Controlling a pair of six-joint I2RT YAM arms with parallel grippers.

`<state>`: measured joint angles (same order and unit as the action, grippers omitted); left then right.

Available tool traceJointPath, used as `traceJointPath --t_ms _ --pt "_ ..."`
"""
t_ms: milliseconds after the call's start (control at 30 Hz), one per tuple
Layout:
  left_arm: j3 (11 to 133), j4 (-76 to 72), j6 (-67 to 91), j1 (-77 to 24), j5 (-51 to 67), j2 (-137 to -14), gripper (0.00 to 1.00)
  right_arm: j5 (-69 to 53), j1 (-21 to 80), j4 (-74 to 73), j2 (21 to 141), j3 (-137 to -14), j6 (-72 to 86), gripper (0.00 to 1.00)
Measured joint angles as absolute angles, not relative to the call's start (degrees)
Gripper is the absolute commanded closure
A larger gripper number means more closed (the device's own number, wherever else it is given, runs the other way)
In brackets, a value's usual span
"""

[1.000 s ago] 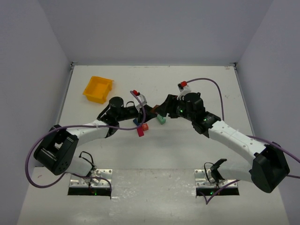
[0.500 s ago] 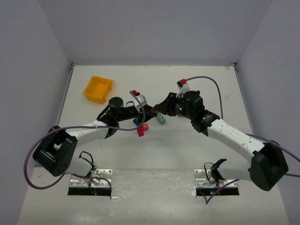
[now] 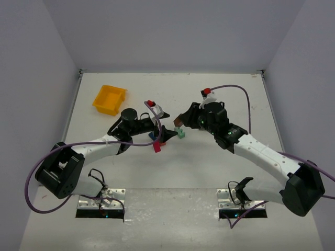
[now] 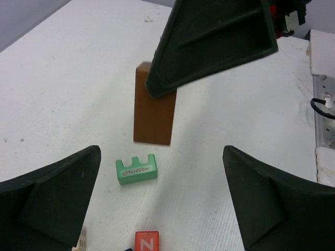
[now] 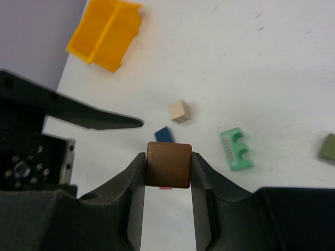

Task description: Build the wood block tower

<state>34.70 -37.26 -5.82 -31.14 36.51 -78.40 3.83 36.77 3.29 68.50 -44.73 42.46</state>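
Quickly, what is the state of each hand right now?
Left hand: open, holding nothing.
Right hand: closed on the brown block.

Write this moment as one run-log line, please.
left claw: open, empty | right claw: shut on brown block | brown block: upright | green block: free, untouched

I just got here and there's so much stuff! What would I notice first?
First, the right gripper pinching an upright brown block near the middle of the table. Facing it, the left gripper gapes wide open, holding nothing, and a little green block lies on the table close by. A bright yellow tray sits at the far left.
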Motion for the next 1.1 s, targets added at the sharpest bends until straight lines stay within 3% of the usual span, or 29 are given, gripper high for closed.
traceJointPath --t_ms 167,467,733,1100 --pt "34.7 -36.1 -5.0 -31.2 31.9 -76.2 0.0 21.7 36.8 -0.9 64.5 -43.5 40.6 1.0" --pt "37.4 -31.3 6.3 -31.2 5.4 -74.5 0.0 42.8 35.7 -8.2 63.7 -39.7 39.7 1.0" --pt "38.2 -27.6 11.1 -31.2 -3.9 -74.2 0.0 44.3 31.6 -8.9 69.2 -39.7 39.1 1.0" --pt "38.2 -27.4 11.9 -31.0 -5.4 -72.4 0.0 40.2 29.7 -4.1 76.6 -40.8 32.7 1.0"
